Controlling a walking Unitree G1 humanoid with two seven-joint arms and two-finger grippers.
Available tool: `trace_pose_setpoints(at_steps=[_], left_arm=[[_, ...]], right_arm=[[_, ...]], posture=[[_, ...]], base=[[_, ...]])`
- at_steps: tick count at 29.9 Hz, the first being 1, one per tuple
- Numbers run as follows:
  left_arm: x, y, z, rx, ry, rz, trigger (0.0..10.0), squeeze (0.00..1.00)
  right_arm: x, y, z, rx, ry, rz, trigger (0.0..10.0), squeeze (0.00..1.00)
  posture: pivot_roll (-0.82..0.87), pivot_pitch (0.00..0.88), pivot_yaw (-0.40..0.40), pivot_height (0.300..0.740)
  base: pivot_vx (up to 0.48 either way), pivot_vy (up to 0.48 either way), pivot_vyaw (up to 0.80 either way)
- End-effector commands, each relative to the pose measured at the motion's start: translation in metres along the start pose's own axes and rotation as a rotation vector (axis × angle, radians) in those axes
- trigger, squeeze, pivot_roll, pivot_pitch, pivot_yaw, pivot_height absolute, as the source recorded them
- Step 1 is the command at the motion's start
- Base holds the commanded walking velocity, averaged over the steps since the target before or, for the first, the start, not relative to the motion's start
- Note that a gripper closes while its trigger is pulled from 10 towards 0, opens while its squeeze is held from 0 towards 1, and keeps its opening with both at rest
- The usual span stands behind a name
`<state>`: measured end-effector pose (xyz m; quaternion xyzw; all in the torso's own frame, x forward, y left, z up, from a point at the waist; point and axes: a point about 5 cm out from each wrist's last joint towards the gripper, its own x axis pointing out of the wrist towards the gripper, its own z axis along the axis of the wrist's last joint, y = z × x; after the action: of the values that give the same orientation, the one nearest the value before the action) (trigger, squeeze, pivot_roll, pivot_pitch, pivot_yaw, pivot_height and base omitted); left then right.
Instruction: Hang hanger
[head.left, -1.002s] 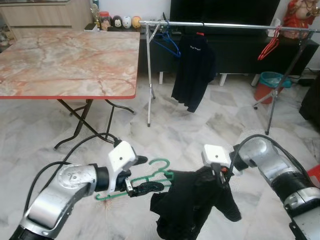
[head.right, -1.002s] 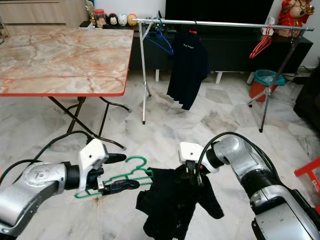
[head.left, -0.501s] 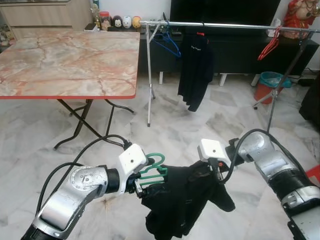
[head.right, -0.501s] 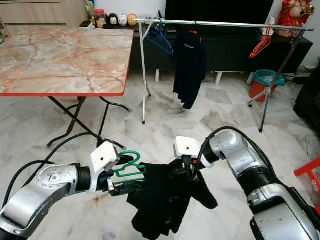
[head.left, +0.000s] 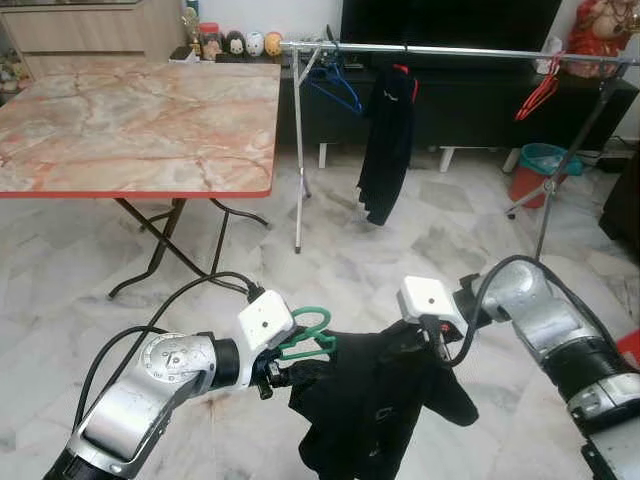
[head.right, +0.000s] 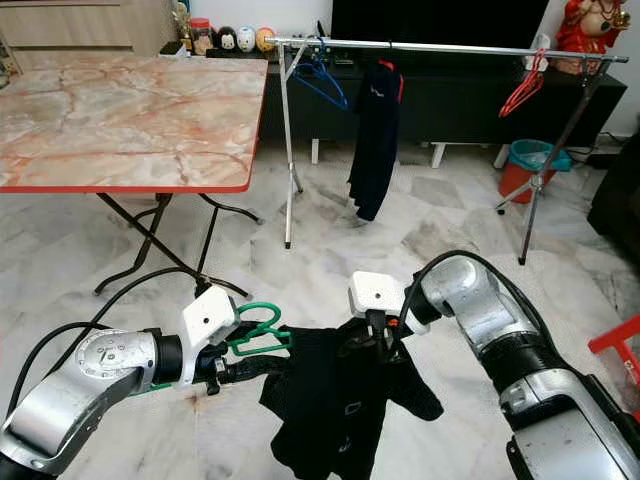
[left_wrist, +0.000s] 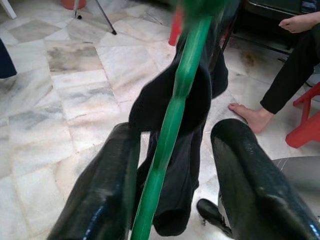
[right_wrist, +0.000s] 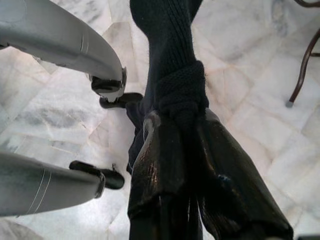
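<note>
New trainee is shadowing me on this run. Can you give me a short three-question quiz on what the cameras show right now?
1. True or false: the right gripper is shut on the black garment.
2. What colour is the hanger at the left gripper?
3. Which item hangs on the clothes rail? A) blue hanger B) yellow towel C) white shirt

Key: 1 true; 2 green; 3 A.
</note>
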<state>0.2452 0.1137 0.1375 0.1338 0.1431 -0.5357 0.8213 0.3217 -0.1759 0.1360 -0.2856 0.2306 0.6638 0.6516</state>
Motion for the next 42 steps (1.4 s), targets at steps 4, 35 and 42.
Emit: trace_pose_setpoints(at_steps=[4,35,42], left_arm=[[0.0012,-0.0004,0.0019,0.012,-0.004,-0.024,0.0,0.0],[0.002,-0.0023,-0.0011,0.001,0.0,-0.033,0.0,0.0],[0.0017,-0.0011,-0.0003,0.003,-0.001,-0.025,0.0,0.0]], right_arm=[[-0.0103,-0.0016,0.0038,-0.019,-0.019,-0.028,10.0,0.0],[-0.0047,0.0018,0.0055,-0.017,-0.039,-0.037,10.0,0.0],[-0.0039,0.0022,0.0052,-0.014,-0.04,-0.037,10.0,0.0]], posture=[[0.09,0.0,-0.023,0.74],[0.09,0.0,-0.02,0.74],[0.09,0.0,-0.022,0.74]], base=[[0.0,0.0,0.0],[0.0,0.0,0.0],[0.0,0.0,0.0]])
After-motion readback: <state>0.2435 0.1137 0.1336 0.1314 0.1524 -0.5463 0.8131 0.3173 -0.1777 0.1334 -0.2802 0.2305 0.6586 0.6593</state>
